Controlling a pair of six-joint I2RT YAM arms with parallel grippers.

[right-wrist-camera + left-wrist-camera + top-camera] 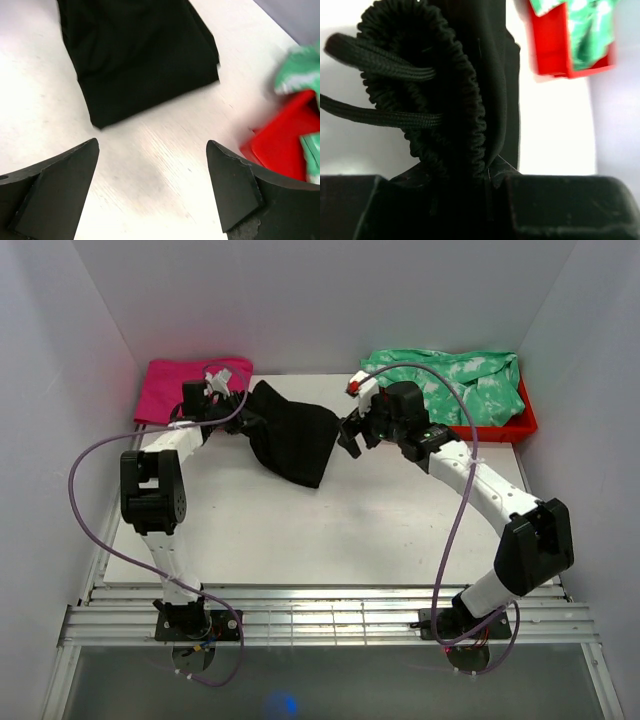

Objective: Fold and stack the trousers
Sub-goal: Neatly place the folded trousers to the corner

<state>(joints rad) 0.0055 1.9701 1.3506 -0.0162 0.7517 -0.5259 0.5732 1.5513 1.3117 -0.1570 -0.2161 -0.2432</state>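
Black trousers [293, 440] sit pinched at the elastic waistband [455, 100] in your left gripper [487, 182], likely for steering the bundle, while your right gripper [152, 170] gapes empty.

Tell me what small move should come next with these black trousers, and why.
Probably draw the left pincer toward the far left, carrying the trousers to the pink cloth. It alone is clamped on the gathered waistband, the bundle looks folded, and the right pincer stands open, off the fabric.

A pink cloth [185, 388] lies back left; a green-and-white garment [465, 380] fills a red tray [505, 428] back right.
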